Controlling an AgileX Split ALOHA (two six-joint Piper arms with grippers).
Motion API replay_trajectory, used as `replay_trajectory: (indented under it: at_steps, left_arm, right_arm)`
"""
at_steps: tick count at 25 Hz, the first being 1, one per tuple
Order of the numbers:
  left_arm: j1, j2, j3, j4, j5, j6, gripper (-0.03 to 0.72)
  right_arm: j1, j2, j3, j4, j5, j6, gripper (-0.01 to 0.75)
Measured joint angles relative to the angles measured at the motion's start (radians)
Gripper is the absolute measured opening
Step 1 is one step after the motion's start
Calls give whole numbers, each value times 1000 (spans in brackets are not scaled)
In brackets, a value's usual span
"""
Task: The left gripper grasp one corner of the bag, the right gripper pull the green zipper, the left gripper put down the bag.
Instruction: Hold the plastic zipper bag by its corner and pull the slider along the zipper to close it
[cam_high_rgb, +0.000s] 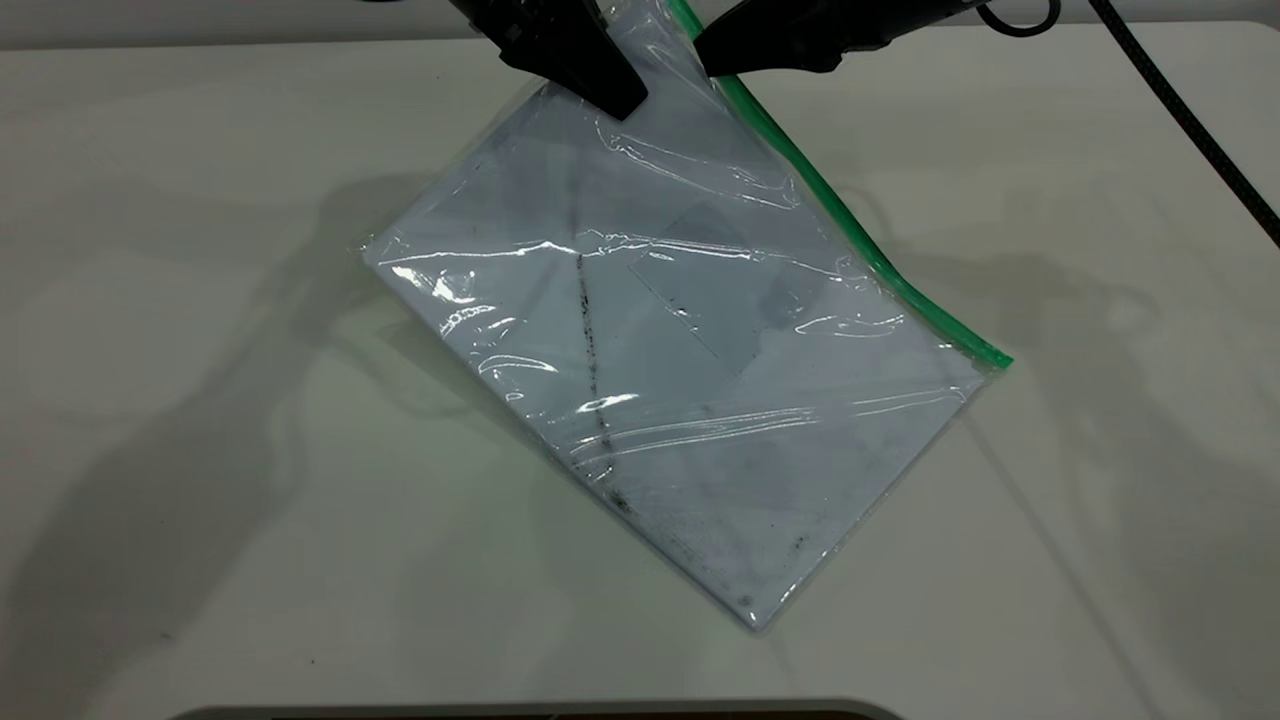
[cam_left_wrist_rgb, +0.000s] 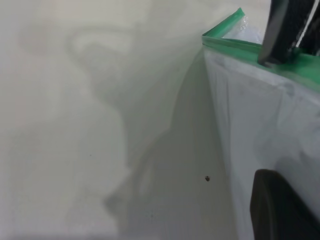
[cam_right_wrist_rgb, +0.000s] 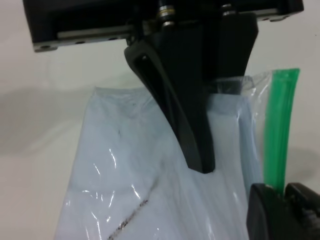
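Overhead, the exterior view shows one bag (cam_high_rgb: 690, 350) hanging tilted, its low corner on the bench (cam_high_rgb: 200, 400), with one dark streak (cam_high_rgb: 592, 370) and one green zipper (cam_high_rgb: 860, 240) along its right edge. Two tools meet at its raised top. The right wrist view shows the left tool (cam_right_wrist_rgb: 197, 160) clamped on the bag's top, and the right tool (cam_right_wrist_rgb: 285, 192) closed around the green zipper. The left wrist view shows the bag's corner (cam_left_wrist_rgb: 225, 32).

Clear bag (cam_high_rgb: 690, 370) tilted, top corner raised — green zipper (cam_high_rgb: 860, 240) along edge.
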Motion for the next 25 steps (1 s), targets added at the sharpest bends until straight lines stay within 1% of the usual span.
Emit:
replay_trajectory:
  at_steps: [6,15,25]
  left_arm:
    - [0,-1,0,-18,-2,1,53]
    - [1,-13,1,-45,-33,67,53]
    - [34,-44,2,-114,-34,84,52]
  right_arm:
    - [0,0,0,-4,-4,-12,36]
    - [0,-3,-1,-23,-38,-12,36]
    - [-8,-6,-7,-18,-58,-12,36]
